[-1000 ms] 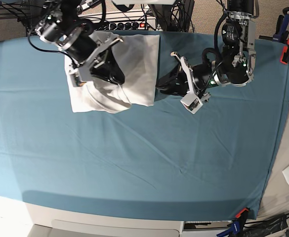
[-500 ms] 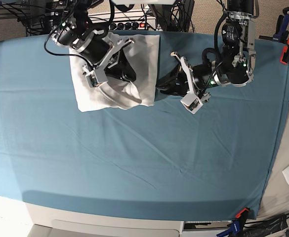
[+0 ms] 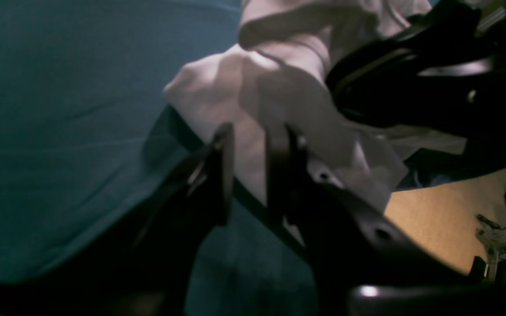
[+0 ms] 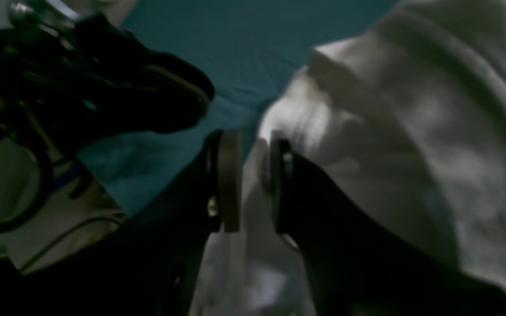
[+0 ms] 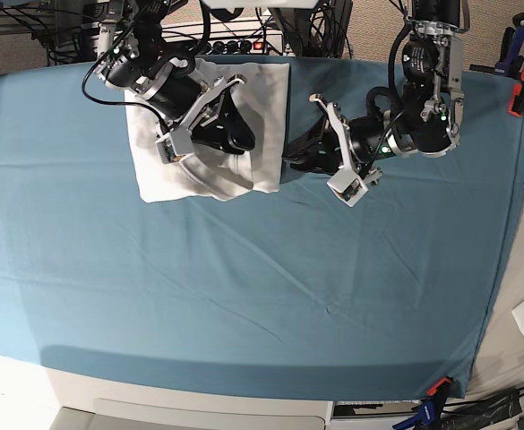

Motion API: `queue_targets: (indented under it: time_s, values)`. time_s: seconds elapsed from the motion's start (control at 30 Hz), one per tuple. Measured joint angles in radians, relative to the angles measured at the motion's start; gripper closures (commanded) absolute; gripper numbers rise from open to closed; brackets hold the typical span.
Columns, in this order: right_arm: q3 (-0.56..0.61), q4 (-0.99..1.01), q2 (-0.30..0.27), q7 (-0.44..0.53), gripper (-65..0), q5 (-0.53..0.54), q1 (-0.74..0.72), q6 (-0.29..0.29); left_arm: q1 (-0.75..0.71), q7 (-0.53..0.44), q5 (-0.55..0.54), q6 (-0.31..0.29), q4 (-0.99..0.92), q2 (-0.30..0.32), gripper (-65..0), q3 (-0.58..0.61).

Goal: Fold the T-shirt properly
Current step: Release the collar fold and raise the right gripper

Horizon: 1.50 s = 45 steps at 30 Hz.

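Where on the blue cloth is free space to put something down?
The teal cloth is bare everywhere in front of the folded T-shirt and both arms. The far edge is crowded: shirt, right end effector, left end effector.

A plain white cotton T-shirt (image 5: 244,98), no print, lies on a wide teal-blue cloth (image 5: 244,296). Beside the shirt, both black grippers carry pale grey-white brackets; the left gripper (image 5: 290,163) looks, as far as the dim views allow, mostly black.
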State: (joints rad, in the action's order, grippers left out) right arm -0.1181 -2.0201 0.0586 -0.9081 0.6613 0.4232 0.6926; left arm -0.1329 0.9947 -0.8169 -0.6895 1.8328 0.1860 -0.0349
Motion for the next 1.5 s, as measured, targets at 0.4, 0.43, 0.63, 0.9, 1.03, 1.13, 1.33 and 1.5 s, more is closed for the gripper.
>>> queue_targets:
  time_s: [0.4,0.43,0.63,0.9,1.03,1.13,1.33,1.5]
  values:
    - [0.000,0.001,0.000,-0.087,-12.2,0.280,-0.085,0.000,0.000,0.000,0.002,0.000,0.000,0.000,-18.5,0.000]
    - [0.000,0.001,0.000,-0.088,-12.1,0.279,-0.096,0.000,0.000,0.000,0.003,0.000,0.000,0.000,-18.5,0.000]
    - [-0.106,-0.030,0.000,-0.091,-12.1,0.281,-0.169,0.000,0.000,0.000,0.003,0.000,0.000,0.000,-18.5,0.000]
    - [-0.485,-0.126,0.000,-0.110,-12.1,0.271,-0.185,0.000,0.000,0.000,0.004,0.000,0.000,0.000,-18.5,0.000]
    - [-0.678,-0.157,-0.037,-0.172,-12.0,0.388,-0.184,0.000,0.000,0.000,0.003,0.000,0.000,0.000,-18.5,0.000]
    - [-0.713,-0.159,-0.061,-0.194,-6.5,0.402,-0.152,0.000,0.000,0.000,0.003,0.004,0.000,0.000,-18.5,0.000]
    - [-0.634,-0.155,-0.061,-0.228,0.0,0.371,-0.074,0.005,0.000,0.000,0.000,0.004,0.000,0.000,-18.5,0.000]
    - [-0.618,-0.154,-0.061,-0.224,0.0,0.268,-0.066,0.004,0.000,0.029,-0.049,0.004,0.000,-0.001,-18.5,0.000]
